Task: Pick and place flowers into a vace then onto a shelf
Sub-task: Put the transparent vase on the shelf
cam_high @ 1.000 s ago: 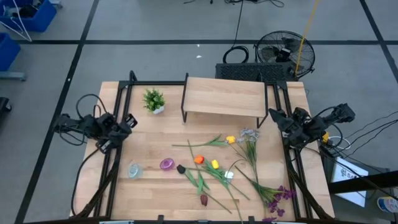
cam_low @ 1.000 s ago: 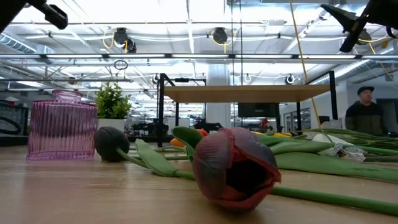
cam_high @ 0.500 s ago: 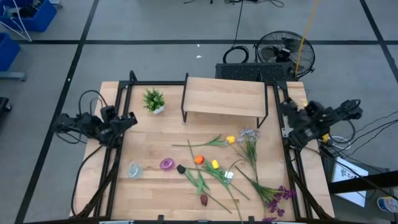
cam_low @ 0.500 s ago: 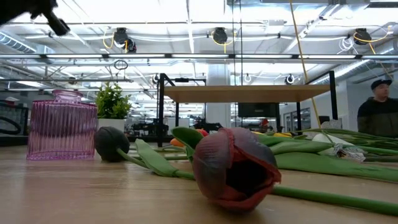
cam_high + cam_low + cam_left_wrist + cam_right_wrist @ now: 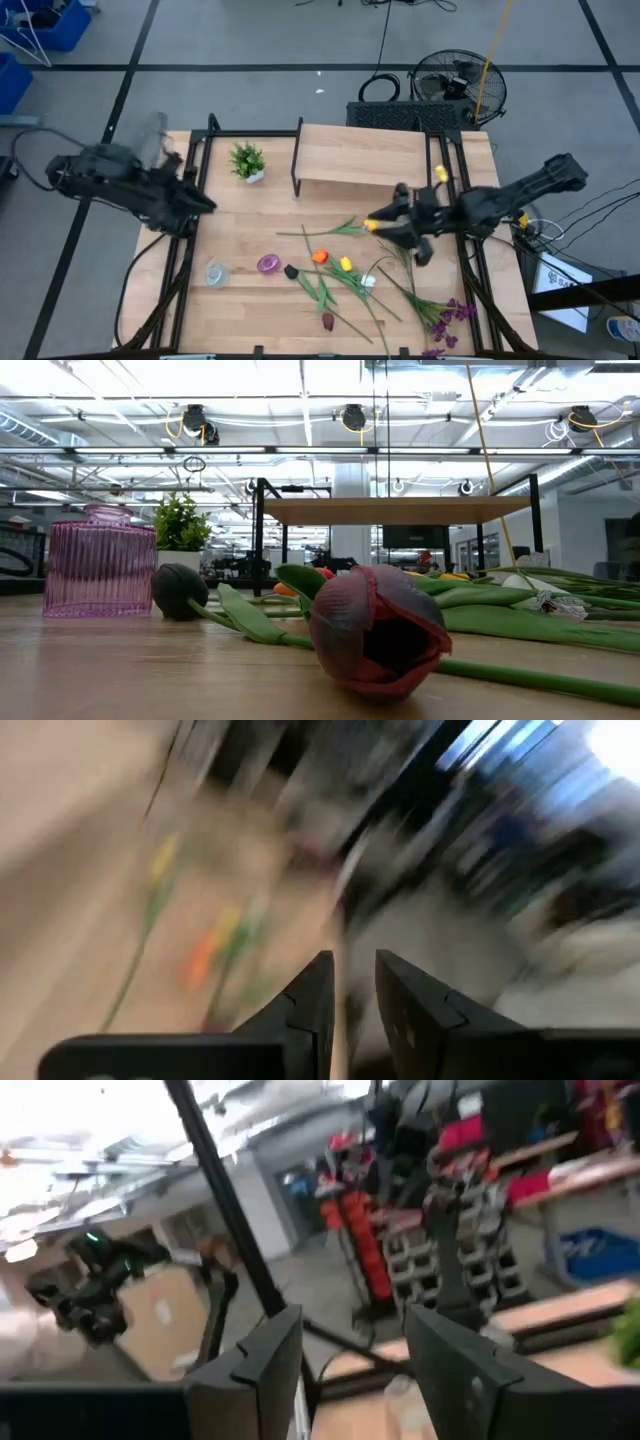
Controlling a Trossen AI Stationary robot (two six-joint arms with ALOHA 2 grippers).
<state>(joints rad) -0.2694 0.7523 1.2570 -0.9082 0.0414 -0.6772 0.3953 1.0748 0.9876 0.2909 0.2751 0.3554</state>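
Note:
The flowers [image 5: 345,270] lie loose on the tabletop in the high view, stems crossing, with orange, yellow, dark red and purple heads. In the low view a dark red head [image 5: 375,630] rests on the wood nearest the camera. A purple ribbed vase [image 5: 100,565] stands upright, also seen in the high view as the purple vase [image 5: 268,264]. The shelf [image 5: 362,157] stands at the table's far side. My right gripper [image 5: 385,226] is open, reaching out over the yellow head [image 5: 370,224]; its fingers [image 5: 270,1370] stand partway apart. My left gripper [image 5: 198,200] hovers by the table's left edge, its fingers [image 5: 320,995] a narrow gap apart.
A small potted plant [image 5: 247,160] stands left of the shelf, and a clear glass vessel [image 5: 216,272] sits left of the purple vase. Black frame rails [image 5: 185,250] run along both table sides. A fan [image 5: 458,88] and cables lie on the floor beyond the far edge.
Only the right arm has left its place at the table's side. The right arm has swung out toward the table's left, over the flowers near the yellow head. The left arm has risen and moves fast, blurred. A person in the room behind has walked out of the low view.

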